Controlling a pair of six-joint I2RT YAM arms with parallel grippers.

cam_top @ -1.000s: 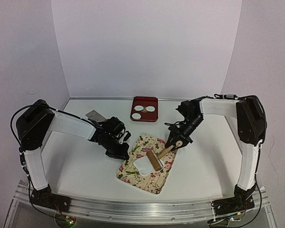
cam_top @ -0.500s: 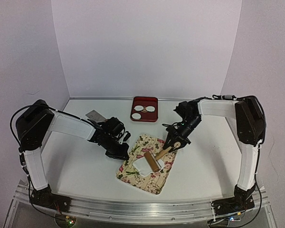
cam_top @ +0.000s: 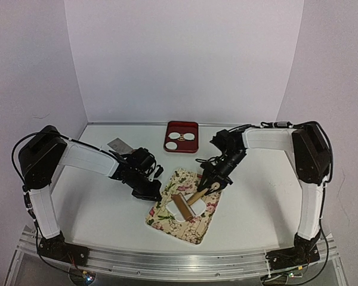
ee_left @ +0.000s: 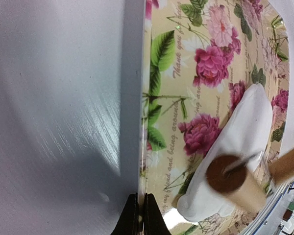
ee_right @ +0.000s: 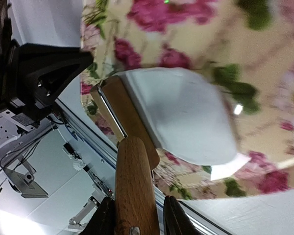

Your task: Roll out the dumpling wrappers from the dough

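Note:
The dough [cam_top: 166,207] lies as a flattened white sheet on the floral mat [cam_top: 198,225]. My right gripper [cam_top: 210,183] is shut on the wooden handle [ee_right: 134,191] of a rolling pin [cam_top: 181,204], whose barrel [ee_right: 123,116] rests on the dough [ee_right: 181,115] at its near edge. My left gripper [cam_top: 151,192] is shut on the mat's left edge [ee_left: 141,147], fingers together on the thin rim. The dough [ee_left: 242,142] and the pin's round end [ee_left: 227,174] show in the left wrist view. Three dumpling wrappers [cam_top: 175,136] [cam_top: 190,136] lie in a red tray [cam_top: 169,138].
The red tray stands at the back centre, behind the mat. A small grey flat piece [cam_top: 116,144] lies on the white table at the back left. My left gripper's black body [ee_right: 44,73] sits close beside the pin's far end. The table's metal rail [cam_top: 179,262] runs along the front.
My right gripper has pushed the rolling pin leftward across the dough, toward the left gripper. The left gripper has stayed on the mat's edge.

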